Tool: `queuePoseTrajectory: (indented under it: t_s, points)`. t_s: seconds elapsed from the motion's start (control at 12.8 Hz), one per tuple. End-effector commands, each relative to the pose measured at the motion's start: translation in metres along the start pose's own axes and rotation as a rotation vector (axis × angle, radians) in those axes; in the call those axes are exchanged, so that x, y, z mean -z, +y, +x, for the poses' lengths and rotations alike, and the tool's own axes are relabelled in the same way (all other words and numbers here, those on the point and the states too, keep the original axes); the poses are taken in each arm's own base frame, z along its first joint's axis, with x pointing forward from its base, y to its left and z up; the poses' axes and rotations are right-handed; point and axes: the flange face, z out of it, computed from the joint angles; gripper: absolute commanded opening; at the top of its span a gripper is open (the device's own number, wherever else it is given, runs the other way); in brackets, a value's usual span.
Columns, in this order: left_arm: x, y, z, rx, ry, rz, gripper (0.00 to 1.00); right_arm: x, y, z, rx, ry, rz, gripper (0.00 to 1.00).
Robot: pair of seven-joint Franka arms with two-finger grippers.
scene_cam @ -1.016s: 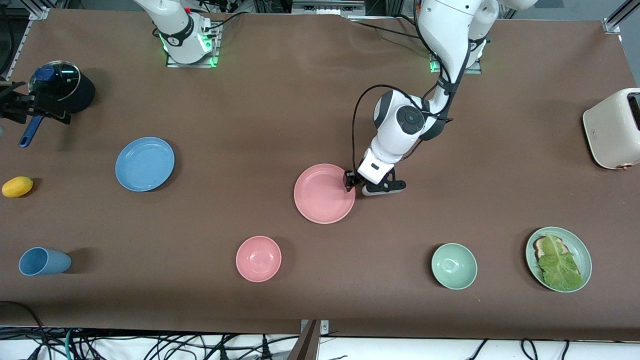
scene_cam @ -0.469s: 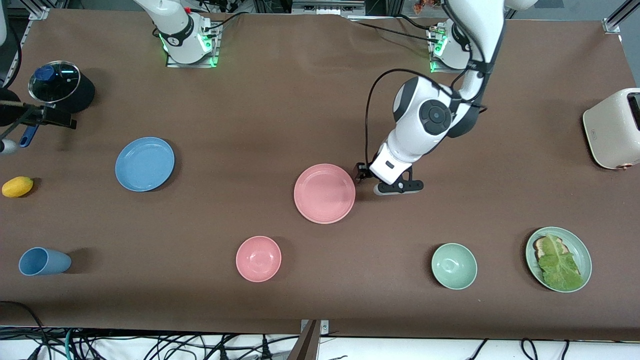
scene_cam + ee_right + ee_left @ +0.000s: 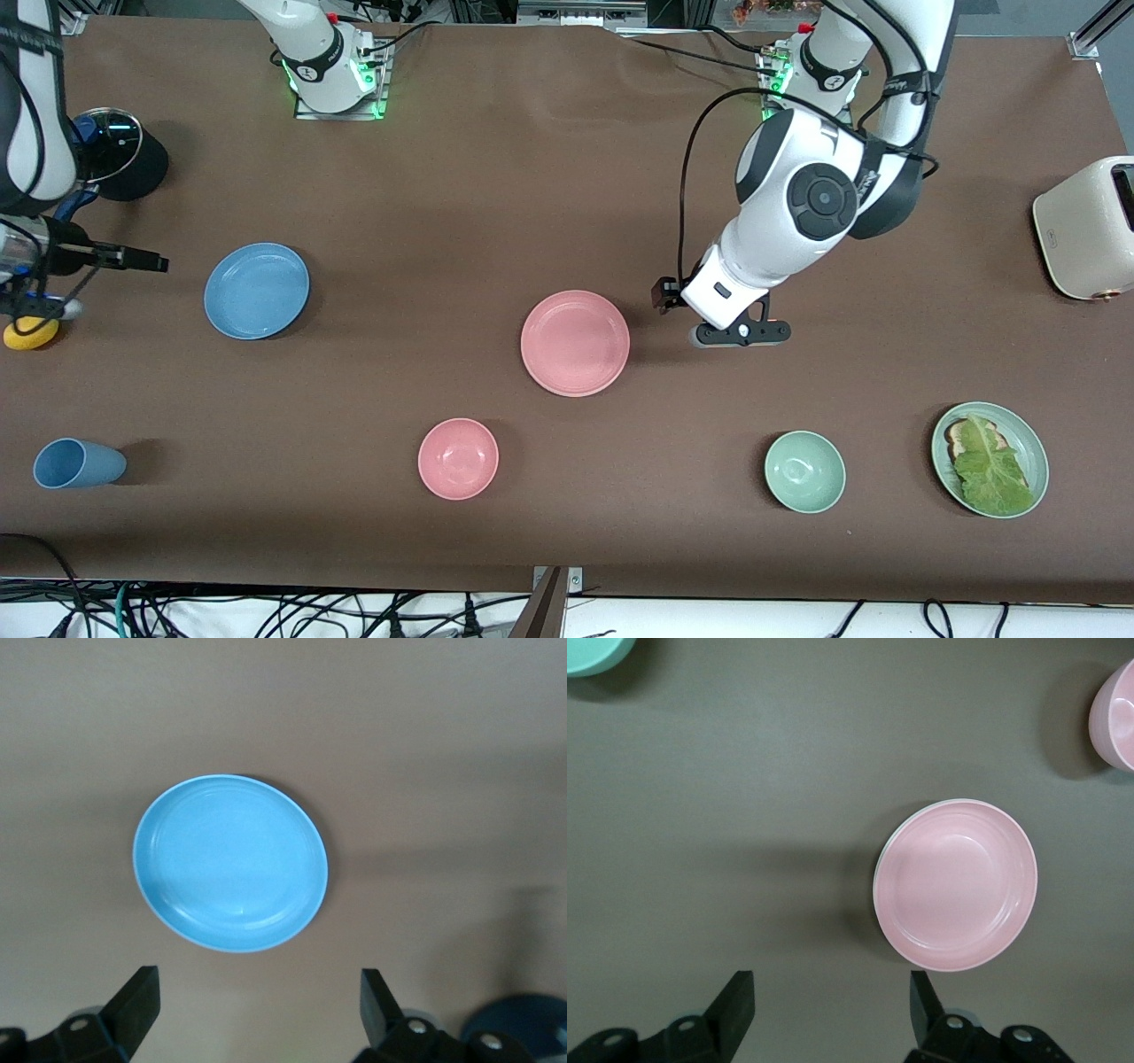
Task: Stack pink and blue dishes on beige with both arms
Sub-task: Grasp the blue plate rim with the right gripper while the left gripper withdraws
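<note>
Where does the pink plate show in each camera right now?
Front view: pink plate at the table's middle, beside the open left gripper.
Left wrist view: pink plate in full, its pale rim showing at the edge.
Right wrist view: not in it.
Shared landmark: the pink bowl, also at the left wrist view's edge.

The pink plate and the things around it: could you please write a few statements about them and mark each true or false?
1. The pink plate sits on a pale plate whose rim peeks out in the left wrist view. False: the pale edge is its own rim.
2. The left pincer grips the pink plate. False: it is open, beside the plate.
3. The blue plate is stacked on the pink plate. False: it lies alone toward the right arm's end.
4. The right pincer is open. True.
</note>
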Motion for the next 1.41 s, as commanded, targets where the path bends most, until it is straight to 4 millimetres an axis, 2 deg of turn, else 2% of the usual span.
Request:
queuePoseTrajectory:
  t_s: [0.0, 0.08, 0.23, 0.39, 0.55, 0.62, 0.7, 0.78, 0.86, 0.94, 1.09, 1.17, 1.25, 1.33]
  points:
    - [0.032, 0.009, 0.000, -0.034, 0.005, 0.077, 0.80, -0.059, 0.034, 0.013, 0.052, 0.003, 0.105, 1.00]
    - [0.042, 0.012, -0.002, -0.045, -0.006, 0.088, 0.81, -0.080, 0.047, 0.018, 0.076, 0.008, 0.148, 1.00]
    - [0.067, -0.001, 0.003, -0.027, -0.024, 0.100, 0.82, -0.120, 0.071, 0.020, 0.102, 0.008, 0.254, 1.00]
    - [0.087, -0.010, 0.004, -0.054, -0.055, 0.107, 0.84, -0.147, 0.088, 0.022, 0.150, 0.028, 0.285, 1.00]
    - [0.106, -0.020, 0.007, -0.064, -0.065, 0.108, 0.90, -0.160, 0.095, 0.023, 0.157, 0.037, 0.308, 1.00]
    - [0.116, -0.029, 0.009, -0.069, -0.072, 0.106, 0.97, -0.166, 0.096, 0.023, 0.150, 0.029, 0.316, 0.99]
    - [0.124, -0.043, 0.014, -0.088, -0.083, 0.106, 0.99, -0.169, 0.100, 0.022, 0.144, 0.025, 0.318, 0.95]
    - [0.129, -0.055, 0.018, -0.121, -0.095, 0.105, 0.99, -0.174, 0.101, 0.022, 0.143, 0.019, 0.319, 0.85]
    - [0.133, -0.069, 0.023, -0.132, -0.102, 0.103, 1.00, -0.175, 0.103, 0.022, 0.141, 0.018, 0.321, 0.68]
    - [0.137, -0.079, 0.026, -0.118, -0.099, 0.100, 1.00, -0.180, 0.103, 0.022, 0.139, 0.011, 0.322, 0.61]
    - [0.164, -0.100, 0.026, -0.091, -0.063, 0.084, 1.00, -0.188, 0.104, 0.023, 0.136, 0.000, 0.321, 0.53]
    - [0.176, -0.118, 0.029, -0.068, -0.043, 0.093, 1.00, -0.192, 0.106, 0.023, 0.131, -0.004, 0.325, 0.42]
    - [0.184, -0.130, 0.030, -0.054, -0.033, 0.105, 1.00, -0.193, 0.106, 0.023, 0.131, -0.005, 0.325, 0.42]
    - [0.189, -0.141, 0.029, -0.039, -0.043, 0.105, 1.00, -0.194, 0.104, 0.024, 0.134, -0.008, 0.325, 0.36]
